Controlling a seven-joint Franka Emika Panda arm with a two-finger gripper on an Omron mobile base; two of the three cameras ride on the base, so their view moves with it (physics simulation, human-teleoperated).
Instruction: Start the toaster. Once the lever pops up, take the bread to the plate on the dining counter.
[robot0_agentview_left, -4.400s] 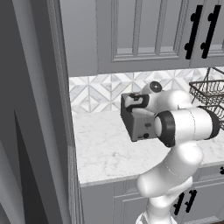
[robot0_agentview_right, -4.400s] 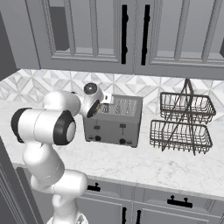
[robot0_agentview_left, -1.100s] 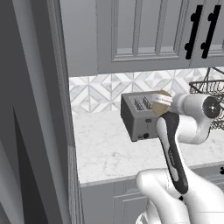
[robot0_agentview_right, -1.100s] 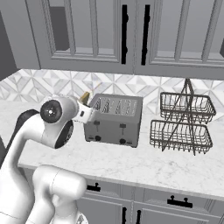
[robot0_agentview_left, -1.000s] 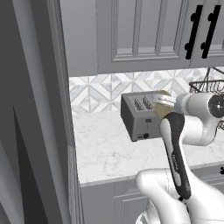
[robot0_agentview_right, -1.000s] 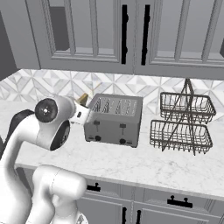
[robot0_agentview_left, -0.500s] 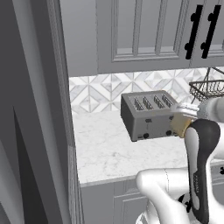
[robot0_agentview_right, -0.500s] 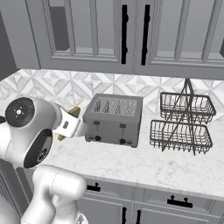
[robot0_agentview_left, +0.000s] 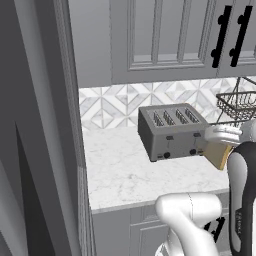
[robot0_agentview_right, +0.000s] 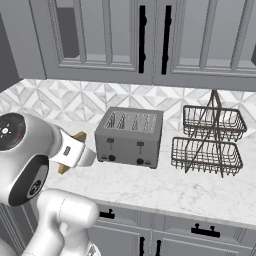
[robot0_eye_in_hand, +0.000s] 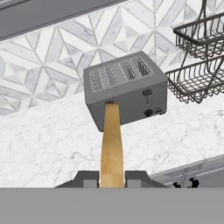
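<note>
Bread (robot0_eye_in_hand: 111, 144) held edge-on between the gripper (robot0_eye_in_hand: 112, 178) fingers, pinched at its lower end, slice running up the middle of the hand view. In left base view, tan corner of bread (robot0_agentview_left: 220, 154) shows below the white wrist, just right of the toaster front and off the counter top; in right base view, tan edge (robot0_agentview_right: 72, 145) pokes out beside the hand, left of the toaster.

Toaster (robot0_agentview_right: 130, 136) stands on the marble counter (robot0_agentview_right: 200, 192) against the tiled backsplash (robot0_agentview_left: 115, 102), slots up (empty as far as the hand view shows). Lever (robot0_eye_in_hand: 147, 92) sits high on the front face, with round knob below it. Second lever (robot0_agentview_right: 110, 141) visible on same face in right base view.

Two-tier wire rack (robot0_agentview_right: 210, 140) just right of toaster, apart from it. Grey upper cabinets (robot0_agentview_right: 150, 35) with black handles above; drawer fronts below counter edge. Tall grey panel (robot0_agentview_left: 35, 130) bounds the counter on the left.
</note>
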